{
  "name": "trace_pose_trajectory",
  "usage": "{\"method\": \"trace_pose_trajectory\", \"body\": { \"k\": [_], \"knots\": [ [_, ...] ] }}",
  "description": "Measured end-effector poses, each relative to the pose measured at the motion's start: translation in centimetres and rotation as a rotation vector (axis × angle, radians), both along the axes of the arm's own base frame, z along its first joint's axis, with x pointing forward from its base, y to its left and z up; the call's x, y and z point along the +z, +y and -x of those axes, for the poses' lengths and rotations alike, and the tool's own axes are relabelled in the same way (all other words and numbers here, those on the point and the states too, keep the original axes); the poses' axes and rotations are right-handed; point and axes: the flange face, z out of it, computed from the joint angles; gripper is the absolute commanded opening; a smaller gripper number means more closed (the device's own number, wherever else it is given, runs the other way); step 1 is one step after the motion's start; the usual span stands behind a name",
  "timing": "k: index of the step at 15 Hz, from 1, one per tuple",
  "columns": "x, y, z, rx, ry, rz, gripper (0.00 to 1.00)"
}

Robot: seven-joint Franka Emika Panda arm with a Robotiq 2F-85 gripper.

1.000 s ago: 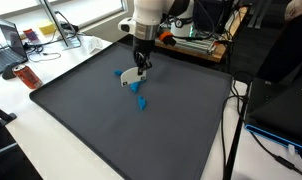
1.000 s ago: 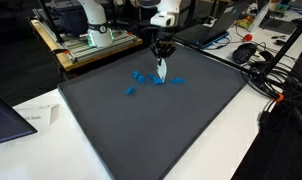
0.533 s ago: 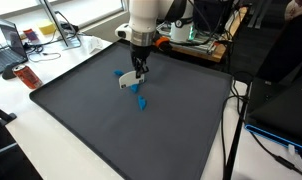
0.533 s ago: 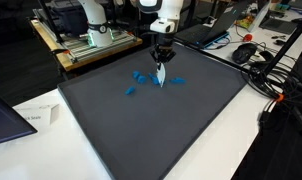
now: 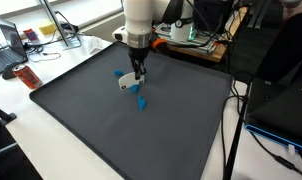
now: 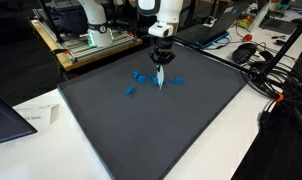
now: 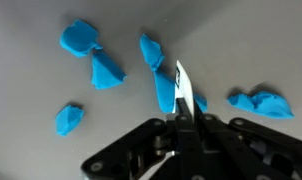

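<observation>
We see the pincer [image 7: 181, 128] pressed together on a broad, flat white plate [image 7: 183, 88]. In the wrist view its fingers meet with no gap, and the plate pokes out past the tips, pointed and a little slanted. In an exterior view the pincer [image 5: 138, 70] hangs straight down over a dark mat [image 5: 121, 140] that covers most of the white counter [image 6: 231, 140]. The white plate [image 5: 126, 84] sits at its tips, low over the mat; we cannot tell whether the plate's end touches the mat. Close against the plate, just ahead of the tips, lies a long blue lump [image 7: 165, 92]. It overlaps the plate in the wrist view, though we cannot say for sure that the two touch. A little farther ahead of the tips sits a shorter blue lump [image 7: 151, 50], close to the long one. Farther out, toward the left of the wrist view, two blue lumps [image 7: 94, 58] lie just beside each other. A small blue lump [image 7: 68, 118] lies alone, well apart from the pincer on that same side. On the opposite side, near the fingers, rests a crumpled blue lump [image 7: 259, 102]. In both exterior views the blue pieces lie scattered on the mat close around the pincer.
</observation>
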Motion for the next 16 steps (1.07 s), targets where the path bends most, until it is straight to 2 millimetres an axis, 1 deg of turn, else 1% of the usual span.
{"method": "trace_pose_trajectory", "body": {
  "k": [7,12,16],
  "knots": [
    [-0.9,-1.9,-0.3,-0.014,0.016,-0.071,0.01],
    [-0.8,-2.2,-0.4,0.003,0.014,-0.086,0.01],
    [-1.0,-2.7,-0.3,0.005,-0.02,-0.089,0.01]
  ]
}}
